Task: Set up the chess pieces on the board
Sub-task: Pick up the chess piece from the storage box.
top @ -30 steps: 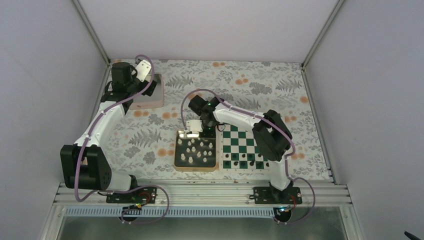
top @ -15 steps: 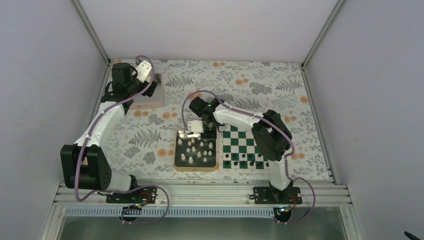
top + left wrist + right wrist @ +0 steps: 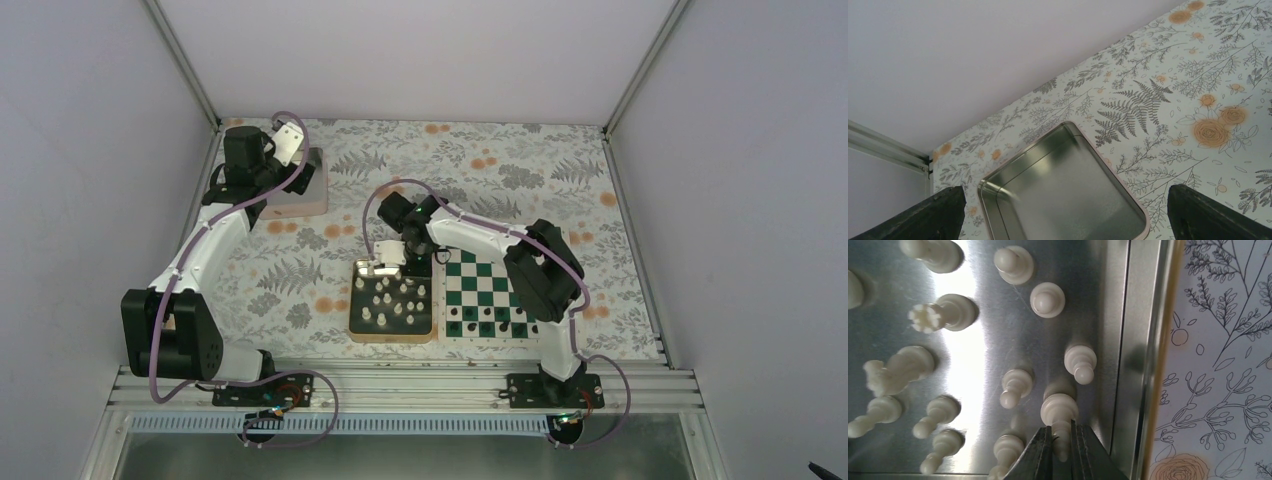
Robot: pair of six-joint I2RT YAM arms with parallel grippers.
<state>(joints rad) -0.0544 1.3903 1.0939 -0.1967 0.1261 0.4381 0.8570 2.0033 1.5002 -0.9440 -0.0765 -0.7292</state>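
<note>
The right gripper (image 3: 1061, 437) hangs over the far side of a gold-rimmed square metal tray (image 3: 392, 338), its two fingers pressed against the top of one small white chess piece (image 3: 1059, 410) that stands just beside the tray's far wall. The rest of the tiny white chess pieces (image 3: 395, 300) are scattered over the tray's shiny floor, some upright and some leaning in the wrist view. Just to the right of the tray lies the flat green-and-white chessboard (image 3: 490, 285), with tiny black chess pieces (image 3: 485, 325) lined along its near rows; its far squares are bare. The left gripper (image 3: 1064, 200) hovers at the far left of the floral-patterned table (image 3: 480, 190), its fingers spread wide with nothing between them, above an empty silvery rectangular tin (image 3: 1048, 145) with rounded corners.
</note>
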